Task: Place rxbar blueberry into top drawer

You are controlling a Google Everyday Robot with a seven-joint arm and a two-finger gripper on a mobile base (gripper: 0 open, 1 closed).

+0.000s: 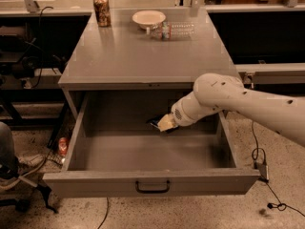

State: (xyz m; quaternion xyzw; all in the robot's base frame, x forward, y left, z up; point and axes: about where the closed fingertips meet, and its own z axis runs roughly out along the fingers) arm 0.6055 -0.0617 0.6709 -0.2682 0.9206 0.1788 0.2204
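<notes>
The top drawer [152, 184] is pulled wide open, a deep grey metal box with a small black bar handle at the centre of its front. My gripper [165, 123] reaches down into the drawer at its back right, coming in from the right on the white arm. It is opening to let go of the rxbar blueberry [156, 123], a small dark flat bar whose end sticks out to the left of the pale fingers [167, 123]. The bar is low in the drawer, near the back wall.
On the cabinet top [147, 56] stand a brown drink can [101, 10] at the back left, a white bowl [148, 19] and a clear plastic bottle [174, 30] lying on its side. A red can [63, 147] lies on the floor left of the drawer. Cables run along the floor at right.
</notes>
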